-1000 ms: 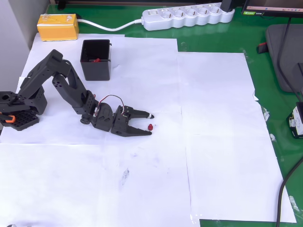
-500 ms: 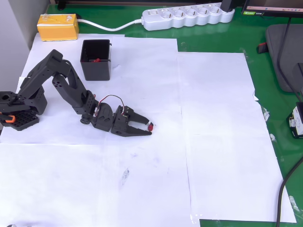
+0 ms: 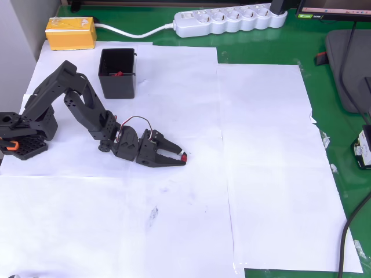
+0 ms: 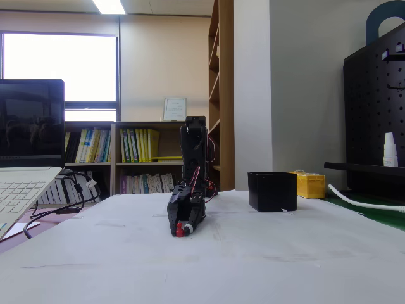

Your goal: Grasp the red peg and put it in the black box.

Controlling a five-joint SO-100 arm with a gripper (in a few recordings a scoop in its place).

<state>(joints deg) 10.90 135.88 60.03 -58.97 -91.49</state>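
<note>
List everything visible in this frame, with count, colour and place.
Peg: one, red, between the gripper tips on the paper.
Box: one, black, upper left on the paper; a small red bit inside.
Block: one, yellow, top left corner.
Power strip: one, white, top edge on the green mat.
Paper sheets: several, white, covering the table.
Laptop: one, left in the fixed view.
Gripper: one, black, closed around the peg.

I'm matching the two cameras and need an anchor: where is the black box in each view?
Overhead view: the black box sits upper left on the white paper, just right of the arm.
Fixed view: the same tub stands right of centre.
Shared landmark: the yellow block, beside it in both.
</note>
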